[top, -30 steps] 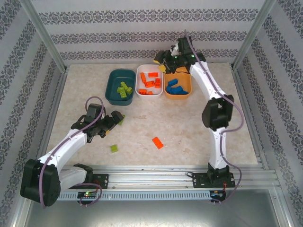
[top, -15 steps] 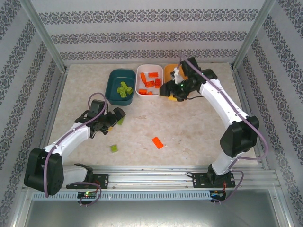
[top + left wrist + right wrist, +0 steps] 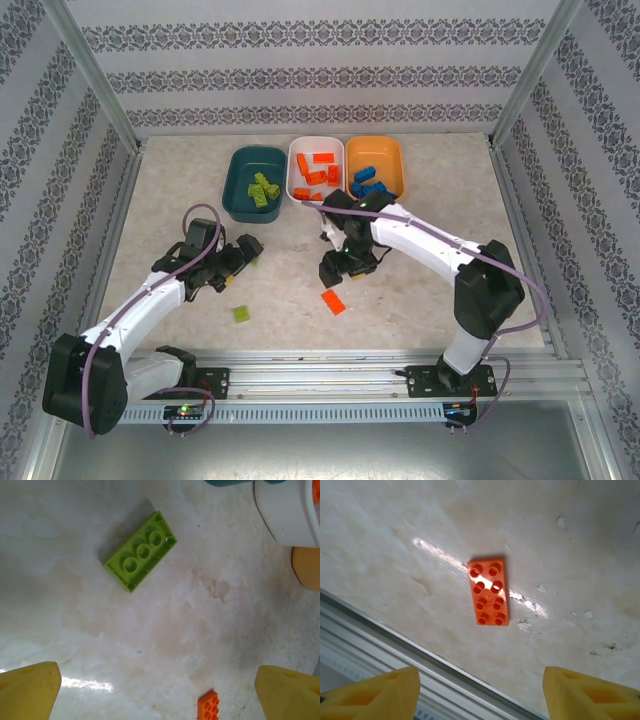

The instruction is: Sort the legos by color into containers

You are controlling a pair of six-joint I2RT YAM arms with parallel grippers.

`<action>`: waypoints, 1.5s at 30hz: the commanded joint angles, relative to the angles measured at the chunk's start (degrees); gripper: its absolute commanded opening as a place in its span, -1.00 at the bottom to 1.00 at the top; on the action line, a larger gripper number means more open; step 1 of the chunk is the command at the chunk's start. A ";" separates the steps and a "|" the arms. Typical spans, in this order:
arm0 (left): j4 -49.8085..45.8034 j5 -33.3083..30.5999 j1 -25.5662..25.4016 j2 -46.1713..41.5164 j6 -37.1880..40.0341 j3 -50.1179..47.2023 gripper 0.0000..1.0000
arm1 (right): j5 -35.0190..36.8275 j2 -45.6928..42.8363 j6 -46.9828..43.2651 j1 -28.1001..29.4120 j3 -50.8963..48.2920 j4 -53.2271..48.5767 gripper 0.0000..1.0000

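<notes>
Three containers stand in a row at the back: a dark teal one (image 3: 240,195) holding green legos, a white one (image 3: 300,150) holding orange legos, an orange one (image 3: 392,172) holding blue legos. My left gripper (image 3: 243,253) (image 3: 160,695) is open, just short of an upside-down lime green lego (image 3: 141,557) on the table. My right gripper (image 3: 336,268) (image 3: 482,695) is open above the table, with a loose orange lego (image 3: 333,302) (image 3: 489,591) lying studs-up just beyond its fingertips. That orange lego (image 3: 210,706) shows again in the left wrist view. A small green lego (image 3: 242,314) lies near the front.
The aluminium rail (image 3: 330,362) (image 3: 365,635) with both arm bases runs along the table's near edge, close to the orange lego. Patterned walls and metal posts close in the table. Corners of the white bin (image 3: 287,512) and the orange bin (image 3: 307,567) show past the left gripper.
My right arm has swung from over the orange bin down to the middle of the table by the loose orange lego, and its jaws have widened. The left arm has barely moved.
</notes>
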 commanded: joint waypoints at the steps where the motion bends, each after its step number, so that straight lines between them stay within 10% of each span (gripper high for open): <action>1: -2.89 -1.12 -0.76 -2.07 -1.95 -2.04 1.00 | 4.85 2.02 -0.72 2.86 -2.27 1.33 0.32; 29: -8.26 -1.01 -0.79 -8.97 -3.79 -4.99 1.00 | 12.96 14.53 4.43 11.15 -5.25 7.59 0.06; 34: -10.06 -2.26 -0.78 -13.62 -4.71 -7.13 1.00 | 14.01 13.86 5.29 11.15 -5.88 7.87 -0.27; 45: -11.15 -2.62 -0.70 -15.73 -4.51 -7.70 1.00 | 6.24 4.35 4.92 6.60 -2.88 5.98 -0.30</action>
